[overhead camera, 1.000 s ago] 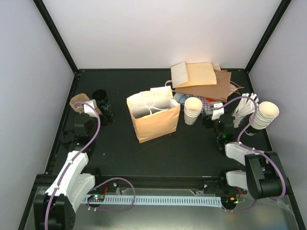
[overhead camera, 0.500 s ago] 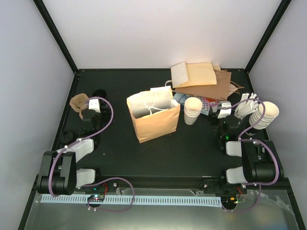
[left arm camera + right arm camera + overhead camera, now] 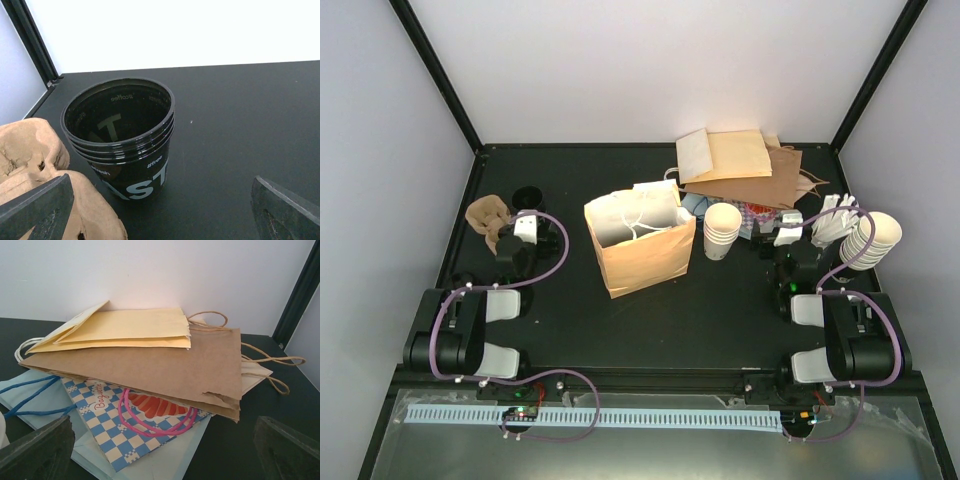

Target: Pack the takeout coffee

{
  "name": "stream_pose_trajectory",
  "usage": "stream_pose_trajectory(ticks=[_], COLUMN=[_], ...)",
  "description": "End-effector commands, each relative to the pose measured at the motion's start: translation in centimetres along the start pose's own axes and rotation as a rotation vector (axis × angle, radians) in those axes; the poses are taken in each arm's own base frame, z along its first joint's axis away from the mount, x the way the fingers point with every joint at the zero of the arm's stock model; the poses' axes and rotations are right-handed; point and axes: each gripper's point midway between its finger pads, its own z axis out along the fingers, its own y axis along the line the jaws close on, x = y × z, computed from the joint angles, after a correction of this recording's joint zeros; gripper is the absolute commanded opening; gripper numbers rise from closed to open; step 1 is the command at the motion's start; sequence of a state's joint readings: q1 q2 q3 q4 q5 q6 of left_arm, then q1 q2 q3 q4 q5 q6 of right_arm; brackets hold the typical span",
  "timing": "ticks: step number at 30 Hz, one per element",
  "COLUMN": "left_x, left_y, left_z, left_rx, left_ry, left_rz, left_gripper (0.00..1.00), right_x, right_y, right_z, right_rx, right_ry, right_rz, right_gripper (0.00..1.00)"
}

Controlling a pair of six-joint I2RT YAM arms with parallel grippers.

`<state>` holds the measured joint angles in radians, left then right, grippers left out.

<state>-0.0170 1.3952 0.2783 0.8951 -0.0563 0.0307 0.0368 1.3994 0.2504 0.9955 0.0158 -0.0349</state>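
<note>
Both spread wide, left gripper [image 3: 160, 207], right gripper [image 3: 162, 450]

You worked on a black table [image 3: 720, 310] between white walls [image 3: 650, 70] with black corner posts [image 3: 435, 70]. The open bag [image 3: 642, 262] was tan outside and white inside. The cup stacks [image 3: 723, 232] were cream. The tray [image 3: 30, 150] was pale brown pulp. The black cups [image 3: 120, 132] carried grey lettering. Your flat pile held a buff bag [image 3: 125, 330], a brown kraft bag [image 3: 150, 365], a blue-and-white checked bag [image 3: 107, 440] with a red motif, red script and pink handles, and a pale blue bag [image 3: 35, 382] with darker blue handles. The left gripper [image 3: 161, 185] and right gripper [image 3: 165, 422] were dark grey. The cables [image 3: 555, 255] were purple.
</note>
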Motion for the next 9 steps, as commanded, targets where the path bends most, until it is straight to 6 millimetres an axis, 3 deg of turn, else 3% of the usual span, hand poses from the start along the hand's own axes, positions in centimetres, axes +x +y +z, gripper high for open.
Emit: stream_pose_trajectory(ticks=[1, 9], left_x=[-2.82, -2.76], left_y=[-0.4, -0.43], left_z=[0.13, 0.16], left_rx=[0.026, 0.026], left_ry=[-0.09, -0.086], left_rz=[0.012, 0.01], left_gripper=[0.99, 0.99], right_x=[-1.97, -1.98], right_y=[-0.38, -0.37], right_z=[0.18, 0.16], right_rx=[0.013, 0.013], right_ry=[-0.066, -0.067], right_rz=[0.009, 0.009], right_gripper=[1.0, 1.0])
